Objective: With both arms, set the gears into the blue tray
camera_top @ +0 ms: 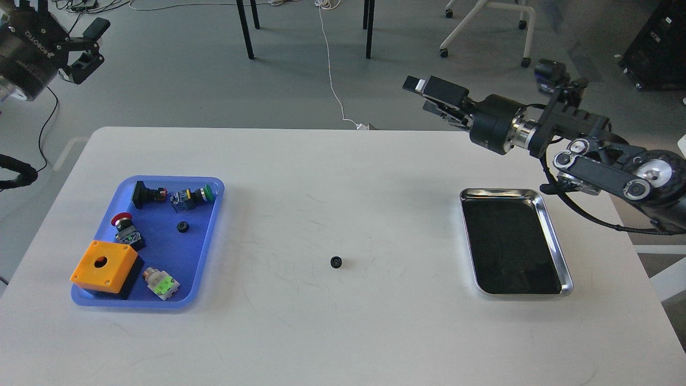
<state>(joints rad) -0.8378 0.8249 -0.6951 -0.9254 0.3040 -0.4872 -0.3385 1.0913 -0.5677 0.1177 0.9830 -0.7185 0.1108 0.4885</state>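
The blue tray [208,230] lies on the left of the white table. One gear [183,227], small, black and toothed, rests on the tray's floor near its middle. A second gear [336,262] lies alone on the bare table near the centre. My left gripper [90,47] hangs high at the top left, beyond the table's far edge, with its fingers spread and nothing between them. Raised above the table's far right, over its back edge, my right gripper [424,95] points left. Its two fingers stand wide apart and hold nothing.
The blue tray also holds an orange box [104,266], a red-capped switch [124,225], a green-capped switch [194,196], a black part [146,193] and a light green part [161,283]. A silver metal tray [552,236] with a dark bottom lies on the right.
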